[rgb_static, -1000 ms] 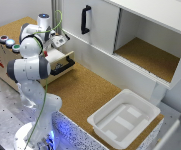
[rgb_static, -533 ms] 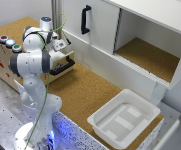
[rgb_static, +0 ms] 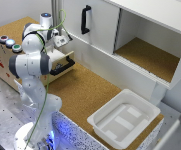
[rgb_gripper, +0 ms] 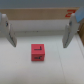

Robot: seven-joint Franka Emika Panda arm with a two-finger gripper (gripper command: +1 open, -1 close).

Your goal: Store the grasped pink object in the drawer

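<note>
In the wrist view the pink object (rgb_gripper: 38,53) lies flat on the pale floor of the drawer (rgb_gripper: 60,67). My gripper (rgb_gripper: 38,42) hangs just above it, open. Its two fingers (rgb_gripper: 69,31) stand wide apart on either side of the cube and do not touch it. In the exterior view my gripper (rgb_static: 60,42) is over the pulled-out drawer (rgb_static: 56,61) with its black bar handle (rgb_static: 64,65), at the wooden cabinet on the exterior view's left. There the arm hides the pink object.
Three round coloured buttons (rgb_static: 10,43) sit on the cabinet top. A large white cupboard (rgb_static: 100,30) with a vertical black handle (rgb_static: 85,20) and an open compartment (rgb_static: 150,57) stands behind. A white plastic tub (rgb_static: 122,117) rests on the cork surface at the exterior view's right.
The arm's upper part has shifted slightly over the drawer. The drawer stays pulled out.
</note>
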